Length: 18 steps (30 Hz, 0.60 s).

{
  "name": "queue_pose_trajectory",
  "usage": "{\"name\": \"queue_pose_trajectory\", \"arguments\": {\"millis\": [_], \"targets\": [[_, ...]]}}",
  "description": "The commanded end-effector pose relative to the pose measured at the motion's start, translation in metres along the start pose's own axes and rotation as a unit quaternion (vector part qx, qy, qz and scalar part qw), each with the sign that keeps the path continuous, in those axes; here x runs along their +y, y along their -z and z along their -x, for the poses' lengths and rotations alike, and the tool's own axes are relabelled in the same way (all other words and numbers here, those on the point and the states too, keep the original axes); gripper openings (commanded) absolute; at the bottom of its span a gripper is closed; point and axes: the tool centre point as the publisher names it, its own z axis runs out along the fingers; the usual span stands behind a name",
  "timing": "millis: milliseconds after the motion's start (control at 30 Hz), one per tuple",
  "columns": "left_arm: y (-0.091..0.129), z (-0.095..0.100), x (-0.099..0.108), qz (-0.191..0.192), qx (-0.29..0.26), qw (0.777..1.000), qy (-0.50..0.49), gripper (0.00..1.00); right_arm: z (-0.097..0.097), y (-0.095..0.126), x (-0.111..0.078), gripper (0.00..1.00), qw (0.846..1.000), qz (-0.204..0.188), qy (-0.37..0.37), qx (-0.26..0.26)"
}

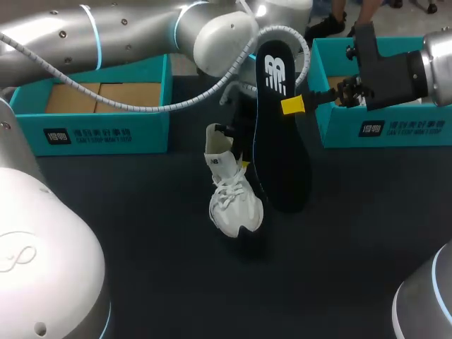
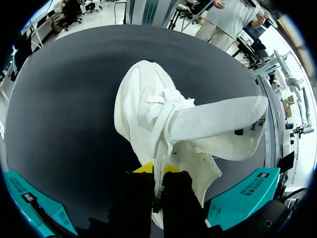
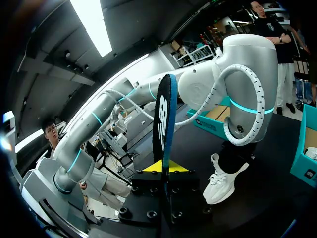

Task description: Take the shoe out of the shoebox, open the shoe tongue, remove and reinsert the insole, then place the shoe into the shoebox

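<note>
Left claw [image 2: 157, 174] is pinched narrow on the thin side wall of the shoe's opening, beside the laces. It's holding it heel-up, toe pointing down and towards the near side, around the middle of the table [image 1: 141, 240]. Tongue [image 2: 218, 124] is flopped way out, so the mouth looks open. Just right of the shoe hangs the insole [image 1: 280, 148], upright with the logo end up. Right claw [image 1: 300, 104] is clamped on its right edge near that top end. The lower tip is clear of the table. Left box [image 1: 106, 134] and right box [image 1: 381, 131] sit at the far side, apart from the shoe.

Handling-wise, my guess is the shoe's light. The upper is soft stuff that folds under a pinch, and the sole is the only stiff bit. So the collar grip holds it up but it'll probably swing. Insole is thin foam, super light and bendy, and likely to buckle if pushed from the top. I'd grab it lower, nearer the toe end, to feed it back in.
</note>
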Motion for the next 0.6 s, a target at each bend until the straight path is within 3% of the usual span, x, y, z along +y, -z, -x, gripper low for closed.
{"name": "queue_pose_trajectory", "arguments": {"millis": [33, 600], "targets": [[-0.005, 0.009, 0.004, -0.003, 0.019, 1.000, -0.010, 0.00, 0.001, -0.003, 0.002, 0.00, 1.000, -0.002, -0.001, 0.000], [-0.026, 0.027, 0.001, -0.019, 0.034, 0.999, -0.038, 0.00, 0.001, -0.003, 0.002, 0.00, 1.000, -0.002, -0.001, 0.000]]}}
